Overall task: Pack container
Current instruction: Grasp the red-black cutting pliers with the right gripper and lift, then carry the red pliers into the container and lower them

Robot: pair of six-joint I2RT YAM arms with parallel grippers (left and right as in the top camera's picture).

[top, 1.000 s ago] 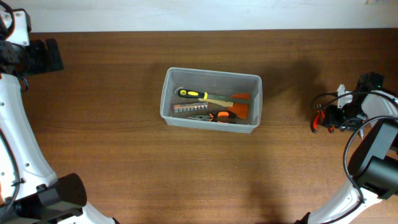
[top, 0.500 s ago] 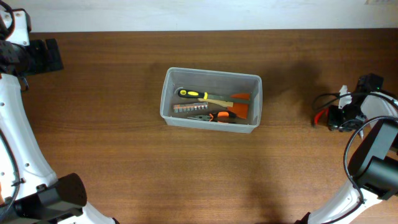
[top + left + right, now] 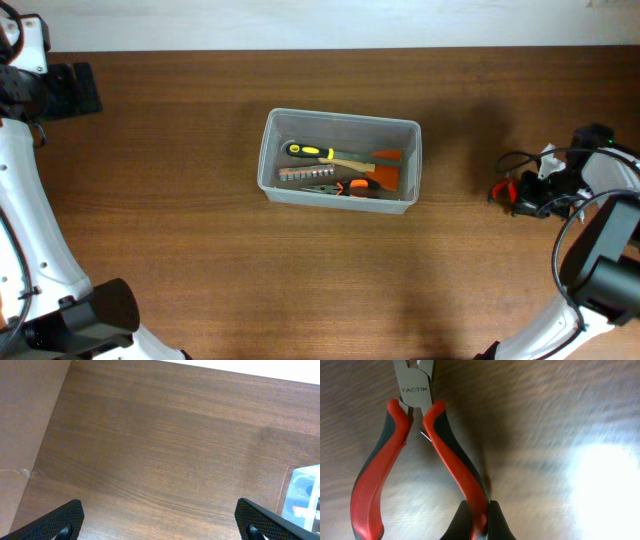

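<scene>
The clear plastic container (image 3: 340,160) stands at the table's middle and holds a yellow-handled screwdriver (image 3: 310,152), a bit set (image 3: 300,174), orange pliers (image 3: 345,187) and an orange tool (image 3: 385,168). Its corner shows in the left wrist view (image 3: 305,492). My right gripper (image 3: 478,522) is shut on one handle of red-handled pliers (image 3: 410,440), held just above the table at the far right (image 3: 505,193). My left gripper (image 3: 160,522) is open and empty at the far left, over bare wood.
The table's back edge and the white wall (image 3: 320,20) lie behind the container. Black cables (image 3: 530,158) loop beside the right arm.
My right gripper has shifted left with the red pliers, which now sit further toward the container. The left arm and the container have not moved.
</scene>
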